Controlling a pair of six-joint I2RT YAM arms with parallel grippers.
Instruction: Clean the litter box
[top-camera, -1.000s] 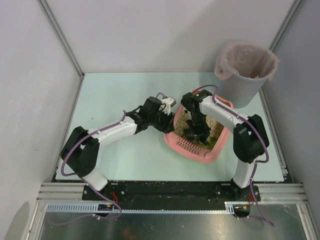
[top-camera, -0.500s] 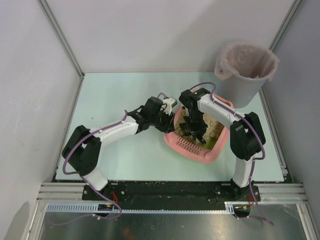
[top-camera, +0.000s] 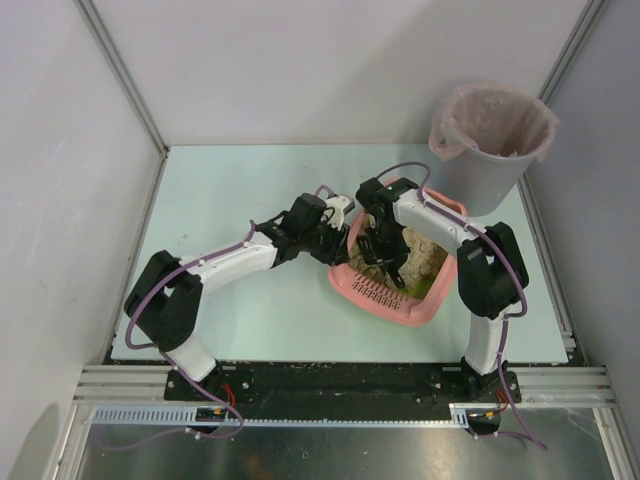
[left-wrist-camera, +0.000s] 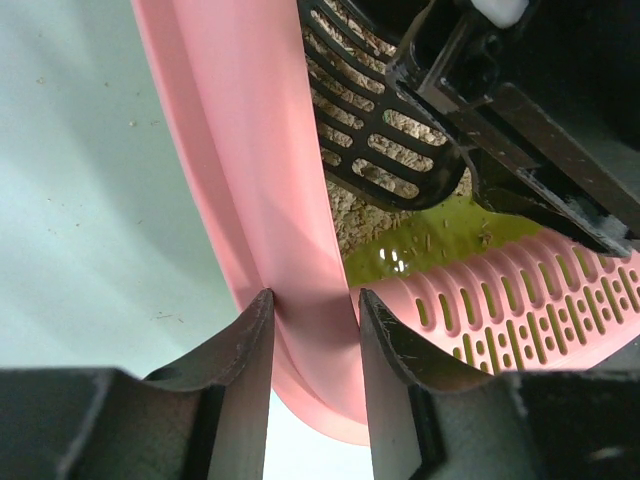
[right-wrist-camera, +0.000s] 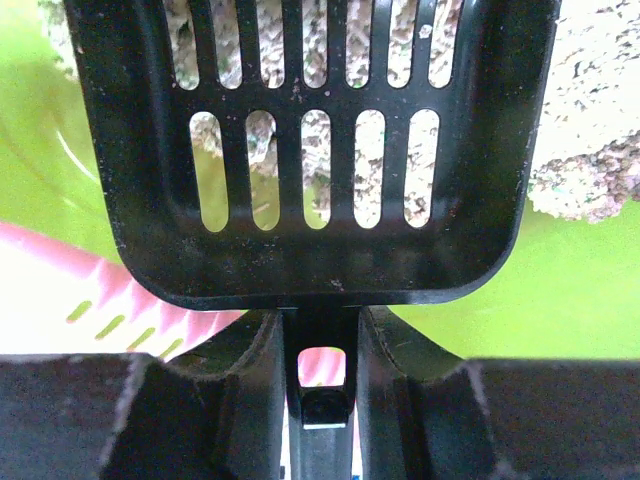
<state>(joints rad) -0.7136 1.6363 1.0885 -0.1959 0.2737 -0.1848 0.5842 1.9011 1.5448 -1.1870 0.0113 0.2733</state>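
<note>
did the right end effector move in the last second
Yes. In the top view the right end effector, gripping the scoop, shifted slightly left and away from the slotted near rim of the litter box.

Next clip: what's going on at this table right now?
The left gripper is clamped on the side rim of the pink litter box, steadying it. The right gripper holds the black slotted scoop by its handle, blade low over the litter inside the box. A grey lined bucket stands at the far right.
</note>
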